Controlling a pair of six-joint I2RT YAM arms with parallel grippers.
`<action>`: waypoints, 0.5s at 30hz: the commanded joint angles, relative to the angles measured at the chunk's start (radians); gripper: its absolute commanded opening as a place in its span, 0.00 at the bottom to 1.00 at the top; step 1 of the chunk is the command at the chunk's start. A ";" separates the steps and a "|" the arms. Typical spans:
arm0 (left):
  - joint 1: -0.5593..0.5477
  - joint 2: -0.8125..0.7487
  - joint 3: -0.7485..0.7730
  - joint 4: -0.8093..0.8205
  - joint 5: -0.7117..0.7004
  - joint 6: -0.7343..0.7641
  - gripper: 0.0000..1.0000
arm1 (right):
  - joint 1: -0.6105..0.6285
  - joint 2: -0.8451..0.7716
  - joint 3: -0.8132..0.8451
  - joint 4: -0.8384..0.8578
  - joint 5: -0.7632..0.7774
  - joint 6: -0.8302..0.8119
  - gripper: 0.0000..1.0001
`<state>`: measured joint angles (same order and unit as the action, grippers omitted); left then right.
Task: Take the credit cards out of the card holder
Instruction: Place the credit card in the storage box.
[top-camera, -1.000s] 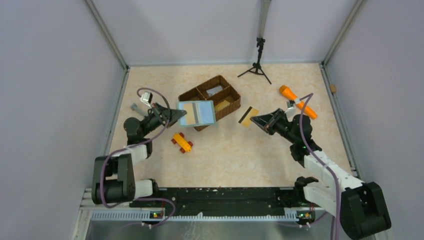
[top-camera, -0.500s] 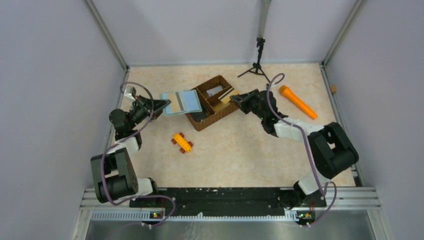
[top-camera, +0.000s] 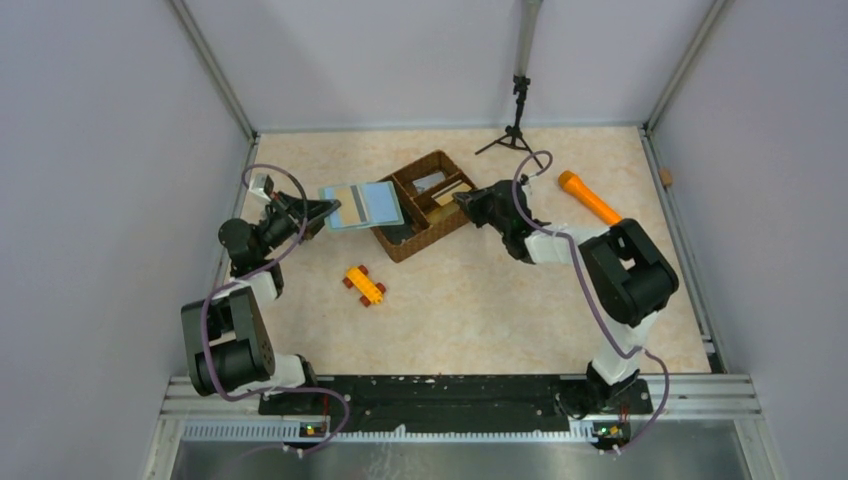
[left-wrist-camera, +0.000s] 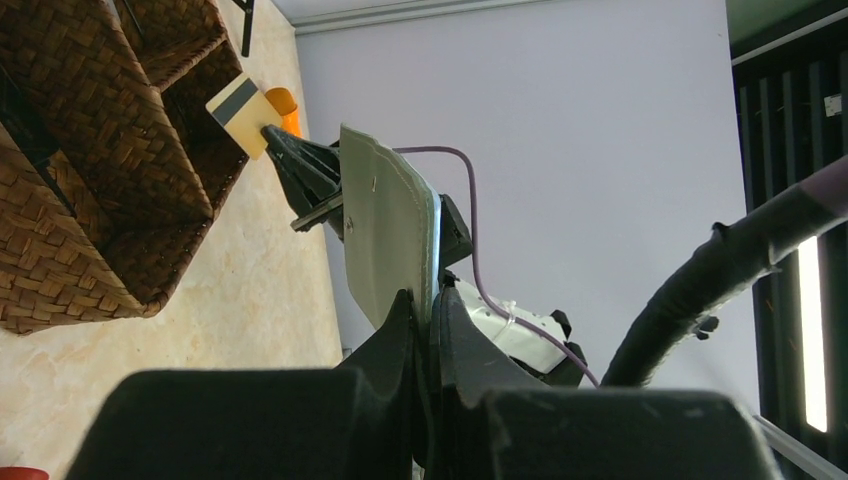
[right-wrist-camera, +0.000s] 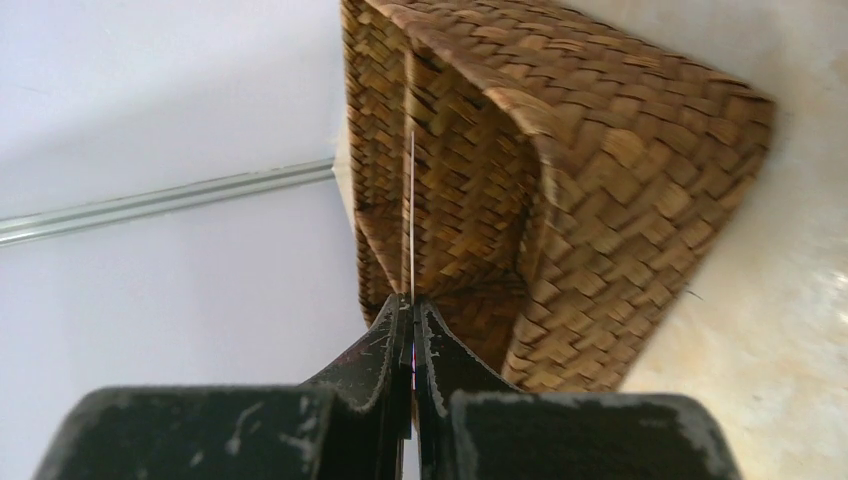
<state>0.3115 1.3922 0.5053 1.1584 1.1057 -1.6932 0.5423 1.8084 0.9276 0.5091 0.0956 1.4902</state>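
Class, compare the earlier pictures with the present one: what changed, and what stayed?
The right gripper carried its striped card left, over the basket. The left gripper drew the open card holder left. Both grips, the basket and the yellow toy stayed unchanged.

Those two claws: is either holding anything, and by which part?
Left gripper pinches the card holder by one edge. Right gripper pinches a yellowish striped card by one edge.
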 joint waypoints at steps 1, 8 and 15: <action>0.005 -0.011 0.012 0.074 0.011 -0.003 0.00 | 0.024 0.030 0.087 0.029 0.050 0.011 0.00; 0.005 0.005 0.008 0.077 0.008 -0.007 0.00 | 0.049 0.013 0.128 -0.106 0.119 0.020 0.37; -0.030 -0.031 0.012 -0.021 0.001 0.070 0.00 | 0.048 -0.168 0.024 -0.133 0.161 -0.102 0.57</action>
<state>0.3084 1.3926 0.5049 1.1572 1.1099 -1.6917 0.5827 1.7996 0.9878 0.3916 0.2008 1.4841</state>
